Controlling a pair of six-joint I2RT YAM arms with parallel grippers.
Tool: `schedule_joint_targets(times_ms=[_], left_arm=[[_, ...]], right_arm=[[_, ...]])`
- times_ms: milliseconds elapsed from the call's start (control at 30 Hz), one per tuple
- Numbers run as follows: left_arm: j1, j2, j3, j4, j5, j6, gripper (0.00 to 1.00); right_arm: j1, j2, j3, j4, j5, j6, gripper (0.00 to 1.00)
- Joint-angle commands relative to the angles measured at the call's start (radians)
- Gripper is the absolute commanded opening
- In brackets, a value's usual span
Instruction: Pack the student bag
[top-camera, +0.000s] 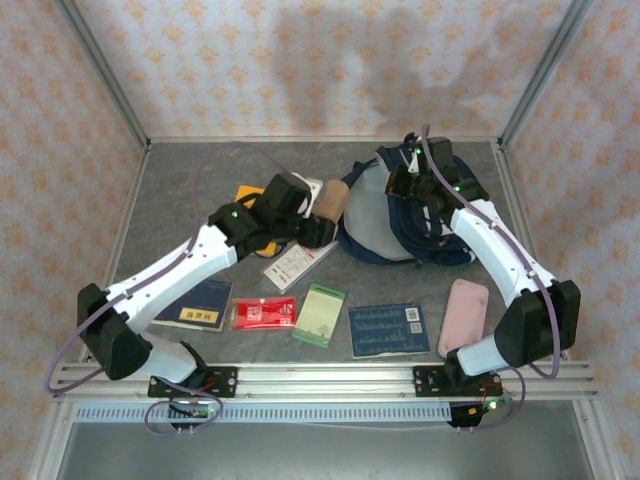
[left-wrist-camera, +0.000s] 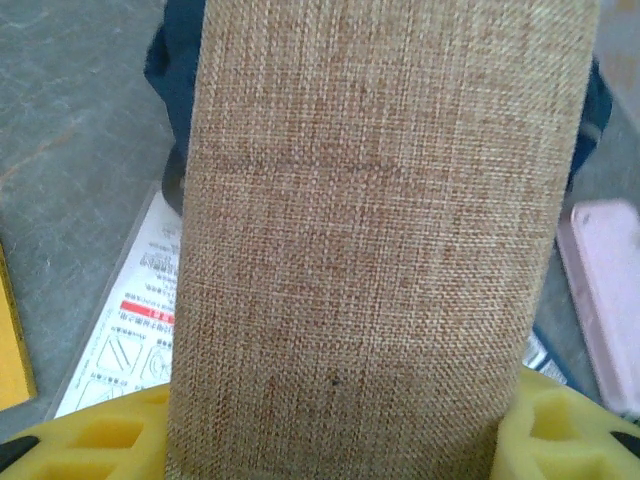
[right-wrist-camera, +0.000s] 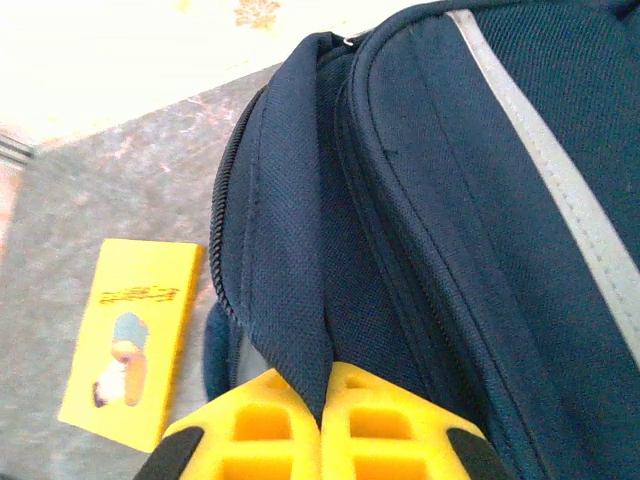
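pinching the student bag (right-wrist-camera: 430, 220) edge is the right pincer (right-wrist-camera: 325, 395).

The student bag (right-wrist-camera: 420, 200) is dark navy with a pale grey stripe; the woven pouch (left-wrist-camera: 380, 240) is tan; the case (top-camera: 463, 315) pink; the booklet (right-wrist-camera: 130, 340) yellow.

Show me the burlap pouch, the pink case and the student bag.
burlap pouch (left-wrist-camera: 380, 250), left wrist view, middle of its woven face
pink case (top-camera: 463, 317), top external view, centre of its top
student bag (right-wrist-camera: 420, 230), right wrist view, navy panel
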Motion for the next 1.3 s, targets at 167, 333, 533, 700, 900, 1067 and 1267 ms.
schedule_joint_targets(times_ms=[167, 333, 533, 700, 900, 1067, 1267], left_arm=[[0.065, 0.267, 0.272, 0.014, 0.129, -0.258, 0.19], [0.098, 0.415, 0.390, 0.065, 0.158, -0.320, 0.19], [0.133, 0.580, 0.490, 0.167, 0.251, -0.392, 0.19], [0.127, 0.700, 0.559, 0.240, 0.317, -0.468, 0.21], [0.097, 0.782, 0.549, 0.379, 0.342, -0.593, 0.31], [0.043, 0.866, 0.648, 0.405, 0.374, -0.642, 0.36], [0.003, 0.895, 0.671, 0.480, 0.407, -0.694, 0.78]], right_arm=[[0.001, 0.003, 0.137, 0.064, -0.186, 0.156, 0.00], [0.001, 0.007, 0.196, 0.020, -0.256, 0.151, 0.00], [-0.001, 0.017, 0.252, -0.007, -0.344, 0.134, 0.00], [0.000, 0.037, 0.288, 0.020, -0.408, 0.174, 0.00], [-0.001, 0.071, 0.299, 0.179, -0.428, 0.314, 0.00], [0.000, 0.116, 0.306, 0.299, -0.429, 0.424, 0.00], [-0.001, 0.147, 0.333, 0.314, -0.415, 0.436, 0.00]])
